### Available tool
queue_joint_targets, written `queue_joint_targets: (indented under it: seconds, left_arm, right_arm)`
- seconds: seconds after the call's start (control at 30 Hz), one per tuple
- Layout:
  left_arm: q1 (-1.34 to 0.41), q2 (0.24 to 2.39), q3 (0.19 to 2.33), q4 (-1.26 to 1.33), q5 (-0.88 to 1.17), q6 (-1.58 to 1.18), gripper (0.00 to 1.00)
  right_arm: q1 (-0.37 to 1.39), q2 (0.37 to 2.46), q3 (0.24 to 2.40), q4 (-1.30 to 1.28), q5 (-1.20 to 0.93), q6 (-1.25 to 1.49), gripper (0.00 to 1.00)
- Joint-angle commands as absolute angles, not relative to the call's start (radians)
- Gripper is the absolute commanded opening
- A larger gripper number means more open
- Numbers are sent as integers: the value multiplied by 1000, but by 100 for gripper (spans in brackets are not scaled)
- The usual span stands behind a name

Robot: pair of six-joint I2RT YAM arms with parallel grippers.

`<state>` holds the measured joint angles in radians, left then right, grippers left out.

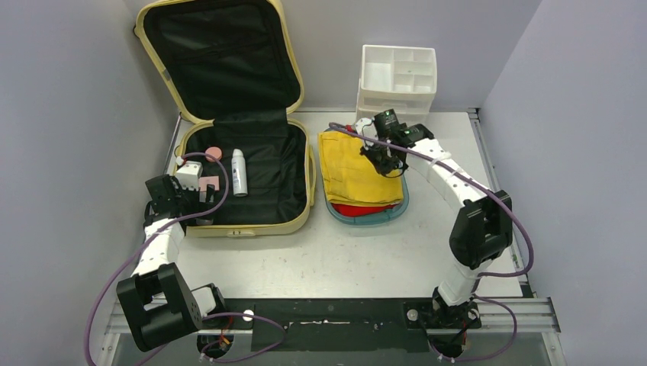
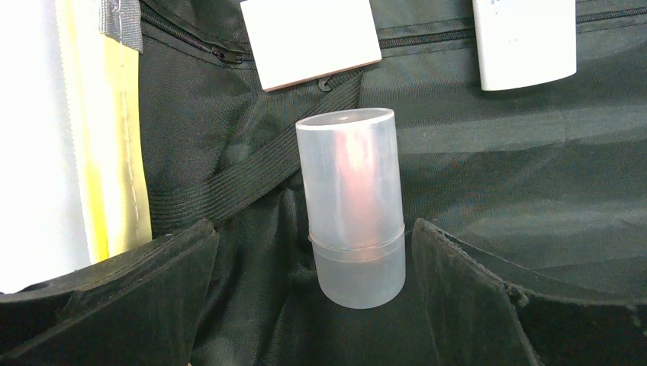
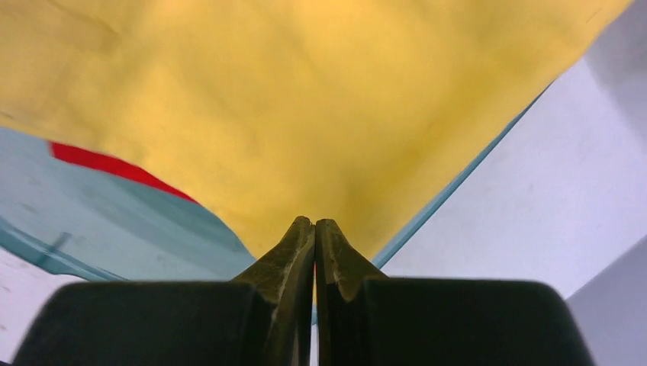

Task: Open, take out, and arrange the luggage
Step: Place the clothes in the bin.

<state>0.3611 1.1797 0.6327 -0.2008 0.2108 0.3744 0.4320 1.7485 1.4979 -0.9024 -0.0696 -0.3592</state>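
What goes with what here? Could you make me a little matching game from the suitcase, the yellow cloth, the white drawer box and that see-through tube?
Things:
1. luggage
2. yellow cloth
3. white drawer organizer
4. see-through tube

Places or states:
A. lying in the teal tray
B. between the open fingers of the left gripper, not touched by them
C. standing behind the tray
D. lying open, lid raised

Pairs: 1-D, 2-A, 3-C, 4-B.
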Motion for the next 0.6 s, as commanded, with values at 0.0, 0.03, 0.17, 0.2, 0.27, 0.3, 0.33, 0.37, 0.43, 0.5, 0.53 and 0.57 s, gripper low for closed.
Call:
queue_joint_targets:
  seconds: [0.0, 0.03, 0.17, 0.2, 0.27, 0.3, 0.33, 0.37, 0.43, 0.5, 0.53, 0.57]
  left_arm:
    - [391, 1173, 627, -219, 175, 362, 97]
    - [390, 1175, 629, -219, 176, 362, 97]
    - [394, 1174, 630, -221, 176, 361, 97]
    - [394, 1173, 630, -222, 175, 360, 97]
    - [394, 1175, 629, -222, 174, 362, 97]
    - [394, 1175, 629, -222, 173, 361, 97]
    - [395, 1176, 629, -222, 173, 361, 97]
    - [396, 1178, 629, -222, 173, 361, 97]
    - [397, 1181, 628, -219, 174, 360, 97]
    - [397, 1185, 629, -220, 174, 360, 97]
    - [397, 1183, 629, -219, 175, 360, 97]
    - [399, 1183, 629, -219, 175, 360, 97]
  right_arm:
    - [431, 1675, 1633, -825, -279, -311, 2]
    - [431, 1675, 1630, -797, -322, -292, 2]
    - [458, 1721, 1579, -706, -420, -257, 2]
    - [468, 1740, 1560, -690, -428, -256, 2]
    - [488, 1787, 1519, -666, -444, -258, 2]
    - [498, 1813, 1501, -657, -453, -260, 2]
    - [508, 1841, 1480, -644, -463, -263, 2]
    - [517, 1867, 1458, -626, -472, -265, 2]
    - [534, 1917, 1417, -597, -480, -264, 2]
    - [544, 1960, 1408, -591, -477, -260, 2]
    - [546, 1972, 1415, -599, -468, -258, 2]
    - [546, 1976, 1427, -607, -450, -257, 2]
